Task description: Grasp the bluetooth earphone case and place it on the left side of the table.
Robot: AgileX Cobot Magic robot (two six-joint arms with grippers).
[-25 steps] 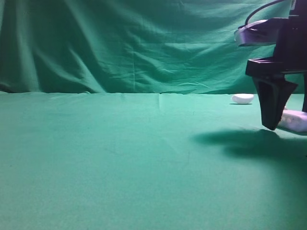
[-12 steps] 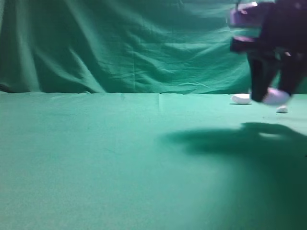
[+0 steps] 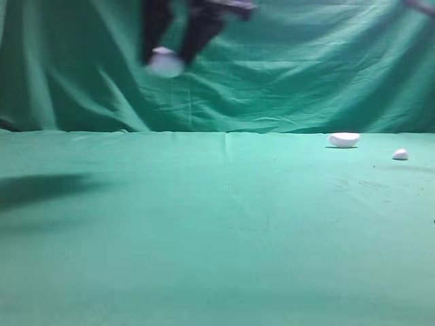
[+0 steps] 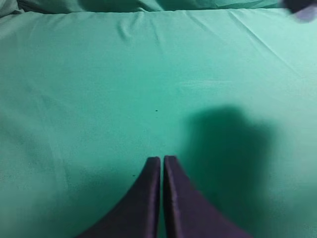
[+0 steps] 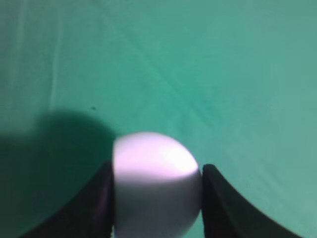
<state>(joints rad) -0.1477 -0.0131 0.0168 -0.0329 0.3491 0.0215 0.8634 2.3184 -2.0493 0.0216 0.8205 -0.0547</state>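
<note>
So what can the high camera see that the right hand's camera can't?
Only the high view shows the small white half-dome piece and the tiny white pebble-like lump sitting on the table at the right, plus the draped dark green backdrop.

Only the right wrist view shows, close up, the two dark fingers pressing both sides of the pale lilac-white rounded earphone case.

Both show that case gripped by the right gripper, lifted above the light green cloth table, though the high view is blurry.
</note>
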